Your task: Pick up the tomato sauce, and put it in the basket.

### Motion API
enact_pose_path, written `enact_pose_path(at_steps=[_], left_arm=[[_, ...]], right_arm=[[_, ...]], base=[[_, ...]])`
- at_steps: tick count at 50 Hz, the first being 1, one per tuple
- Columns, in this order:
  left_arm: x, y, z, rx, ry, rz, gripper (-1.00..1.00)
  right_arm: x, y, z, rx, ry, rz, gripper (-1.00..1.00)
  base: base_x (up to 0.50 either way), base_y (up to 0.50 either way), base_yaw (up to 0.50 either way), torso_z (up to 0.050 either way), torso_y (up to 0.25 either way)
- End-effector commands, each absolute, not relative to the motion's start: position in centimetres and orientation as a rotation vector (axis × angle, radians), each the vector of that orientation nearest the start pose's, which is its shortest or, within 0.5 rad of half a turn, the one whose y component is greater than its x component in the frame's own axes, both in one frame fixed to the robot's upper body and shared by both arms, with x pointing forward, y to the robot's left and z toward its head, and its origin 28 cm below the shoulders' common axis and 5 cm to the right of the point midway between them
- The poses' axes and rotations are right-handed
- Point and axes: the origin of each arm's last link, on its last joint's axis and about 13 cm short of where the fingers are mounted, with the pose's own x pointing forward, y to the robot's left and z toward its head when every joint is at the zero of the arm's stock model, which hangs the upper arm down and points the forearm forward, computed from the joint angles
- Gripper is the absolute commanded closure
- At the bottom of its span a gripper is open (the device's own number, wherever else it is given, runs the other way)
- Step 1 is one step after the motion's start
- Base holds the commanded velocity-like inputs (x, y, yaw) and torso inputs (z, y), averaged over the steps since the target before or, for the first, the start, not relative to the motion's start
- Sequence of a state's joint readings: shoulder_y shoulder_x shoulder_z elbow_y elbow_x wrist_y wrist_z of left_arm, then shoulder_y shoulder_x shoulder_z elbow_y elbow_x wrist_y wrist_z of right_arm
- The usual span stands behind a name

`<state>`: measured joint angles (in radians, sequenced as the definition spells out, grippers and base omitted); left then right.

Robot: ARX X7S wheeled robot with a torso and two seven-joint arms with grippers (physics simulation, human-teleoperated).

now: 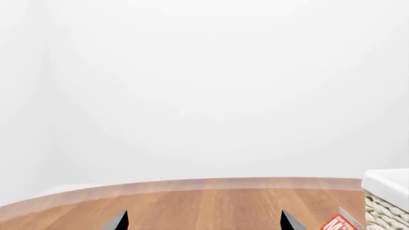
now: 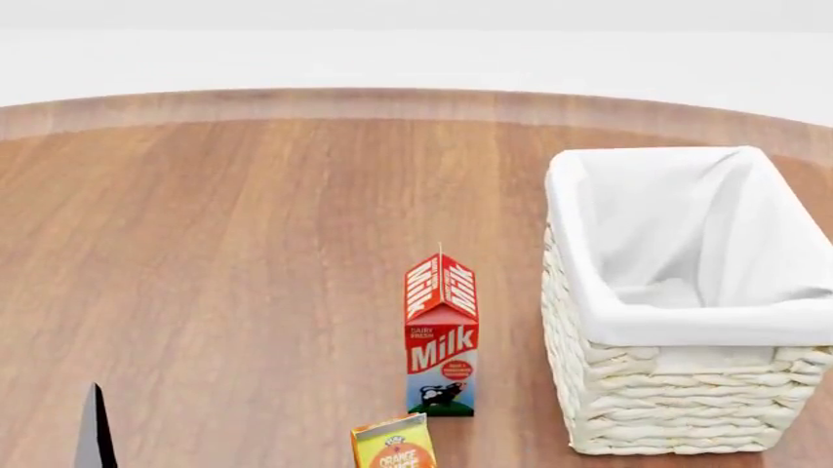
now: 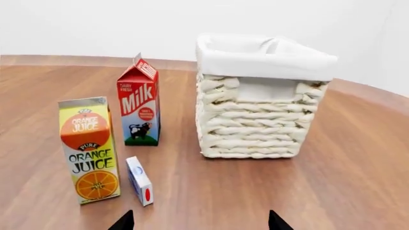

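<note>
Since no view shows the tomato sauce yet, both grippers, left (image 1: 204,224) and right (image 3: 200,221), seem spread and empty, probably waiting, with the basket (image 3: 255,120) beside the milk (image 3: 139,108).

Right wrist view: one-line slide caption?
Open right gripper faces orange juice carton, milk carton, small white box and wicker basket; no tomato sauce visible.

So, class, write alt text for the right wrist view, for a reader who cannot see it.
A cream woven basket with a white cloth lining stands on a wooden table. Beside it stand an upright milk carton and an orange juice carton, with a small white and blue box by the juice. The tips of the right gripper, set apart, show at the frame's edge; no can is visible.
</note>
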<state>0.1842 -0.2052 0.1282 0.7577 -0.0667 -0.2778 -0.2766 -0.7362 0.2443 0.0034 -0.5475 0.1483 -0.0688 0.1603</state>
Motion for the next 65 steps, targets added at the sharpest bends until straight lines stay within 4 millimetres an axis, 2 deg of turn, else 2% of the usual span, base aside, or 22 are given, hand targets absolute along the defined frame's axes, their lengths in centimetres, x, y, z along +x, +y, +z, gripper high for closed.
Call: enact_pose_path(at_steps=[1, 26, 28, 40, 55, 65], left_arm=[[15.5, 20.6, 11.5, 0.050, -0.278, 0.057, -1.00], [15.6, 20.5, 11.3, 0.054, -0.266, 0.051, -1.00], [15.6, 20.5, 11.1, 0.054, -0.255, 0.043, -1.00], [15.6, 20.5, 11.1, 0.054, -0.253, 0.042, -1.00], [15.7, 20.5, 11.0, 0.053, -0.249, 0.041, -1.00], [15.7, 20.5, 11.0, 0.052, -0.248, 0.039, -1.00]], right_arm=[[4.8, -12.6, 2.6, -0.052, 0.161, -0.007, -1.00], [5.0, -12.1, 0.9, -0.037, 0.203, 0.026, -1.00], [5.7, -11.3, 0.4, -0.013, 0.212, 0.102, -1.00], [6.1, -10.9, 0.1, -0.004, 0.213, 0.127, -1.00], [6.9, -11.1, -1.9, -0.015, 0.256, 0.096, -1.00], [7.1, -11.1, -2.6, -0.016, 0.269, 0.080, -1.00]], base=[[0.00, 0.00, 0.00, 0.000, 0.000], [0.00, 0.00, 0.00, 0.000, 0.000], [0.00, 0.00, 0.00, 0.000, 0.000], [0.00, 0.00, 0.00, 0.000, 0.000], [0.00, 0.00, 0.00, 0.000, 0.000], [0.00, 0.00, 0.00, 0.000, 0.000]])
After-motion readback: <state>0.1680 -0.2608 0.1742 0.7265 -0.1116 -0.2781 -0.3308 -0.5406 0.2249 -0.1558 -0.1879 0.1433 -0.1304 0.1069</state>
